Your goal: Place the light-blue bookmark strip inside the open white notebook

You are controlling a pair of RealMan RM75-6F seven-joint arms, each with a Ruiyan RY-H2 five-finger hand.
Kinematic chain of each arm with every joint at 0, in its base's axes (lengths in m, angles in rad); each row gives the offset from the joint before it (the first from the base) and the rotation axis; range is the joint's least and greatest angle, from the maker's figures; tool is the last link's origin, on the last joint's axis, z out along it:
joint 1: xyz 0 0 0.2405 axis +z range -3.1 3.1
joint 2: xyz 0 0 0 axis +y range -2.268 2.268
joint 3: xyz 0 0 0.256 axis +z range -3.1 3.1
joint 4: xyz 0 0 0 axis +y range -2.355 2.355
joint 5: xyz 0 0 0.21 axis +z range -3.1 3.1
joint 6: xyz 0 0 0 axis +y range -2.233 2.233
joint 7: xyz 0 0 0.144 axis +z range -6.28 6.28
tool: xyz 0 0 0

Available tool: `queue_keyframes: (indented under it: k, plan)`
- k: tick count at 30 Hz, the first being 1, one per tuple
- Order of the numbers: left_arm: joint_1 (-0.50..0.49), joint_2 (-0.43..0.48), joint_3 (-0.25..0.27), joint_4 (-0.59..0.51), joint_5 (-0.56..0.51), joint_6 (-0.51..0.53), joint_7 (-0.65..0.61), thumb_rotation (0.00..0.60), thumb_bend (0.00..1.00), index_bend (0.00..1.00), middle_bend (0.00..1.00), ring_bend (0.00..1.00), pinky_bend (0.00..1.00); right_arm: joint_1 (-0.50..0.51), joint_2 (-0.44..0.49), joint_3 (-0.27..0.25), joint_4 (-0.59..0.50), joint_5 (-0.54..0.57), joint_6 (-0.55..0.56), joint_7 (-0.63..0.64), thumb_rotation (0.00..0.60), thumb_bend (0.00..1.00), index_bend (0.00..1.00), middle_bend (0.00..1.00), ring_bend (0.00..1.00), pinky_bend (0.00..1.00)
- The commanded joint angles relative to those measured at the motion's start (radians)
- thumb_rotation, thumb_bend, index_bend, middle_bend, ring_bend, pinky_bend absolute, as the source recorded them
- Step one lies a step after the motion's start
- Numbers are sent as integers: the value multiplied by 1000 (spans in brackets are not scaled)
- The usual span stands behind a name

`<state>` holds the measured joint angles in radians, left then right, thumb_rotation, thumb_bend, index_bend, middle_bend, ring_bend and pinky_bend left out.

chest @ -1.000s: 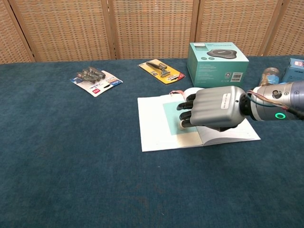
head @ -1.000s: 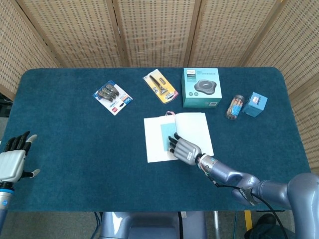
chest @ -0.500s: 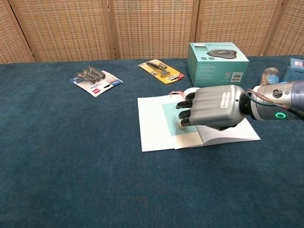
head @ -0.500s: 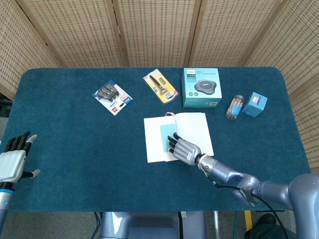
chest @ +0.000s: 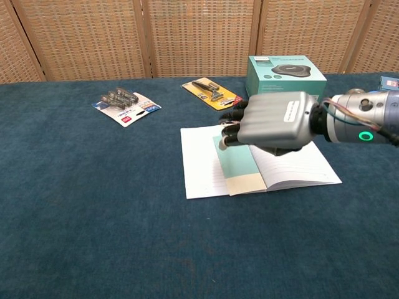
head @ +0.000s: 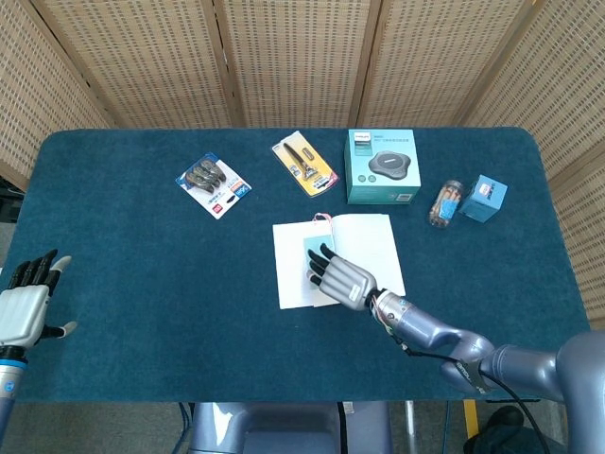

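My right hand (chest: 271, 121) hovers palm down near centre, fingers (head: 319, 265) extended and pointing toward 10 o'clock, forearm running back to 4 o'clock. My left hand (head: 24, 305) sits at the far 8 o'clock edge, fingers spread upward, holding nothing.

Bookmark strip (chest: 235, 163) on notebook (chest: 199, 165) at table (head: 142, 274) centre; right hand (chest: 272, 121) above it; boxed device (head: 381, 167) behind.

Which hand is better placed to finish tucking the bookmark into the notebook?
The right hand: it hovers over the notebook, fingers above the bookmark on the page. The left hand is open at the table's far left edge, away from both.
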<state>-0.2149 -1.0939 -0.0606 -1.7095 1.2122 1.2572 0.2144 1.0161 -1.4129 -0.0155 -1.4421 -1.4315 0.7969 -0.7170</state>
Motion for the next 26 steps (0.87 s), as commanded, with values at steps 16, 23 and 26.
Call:
queue_keyframes:
  k: [16,23,26]
  plan:
    - [71,14,24,-12,123,135,-75,600,0,0,0,0,0,-565,241,3,4,32,690,591,600,0,0,0,0,116]
    - [109,-20,16,-11,114,201,-51,600,0,0,0,0,0,-733,171,-7,99,72,777,763,600,0,0,0,0,32]
    - [113,-27,18,-7,129,216,-36,600,0,0,0,0,0,-771,163,-5,87,65,809,779,600,0,0,0,0,14]
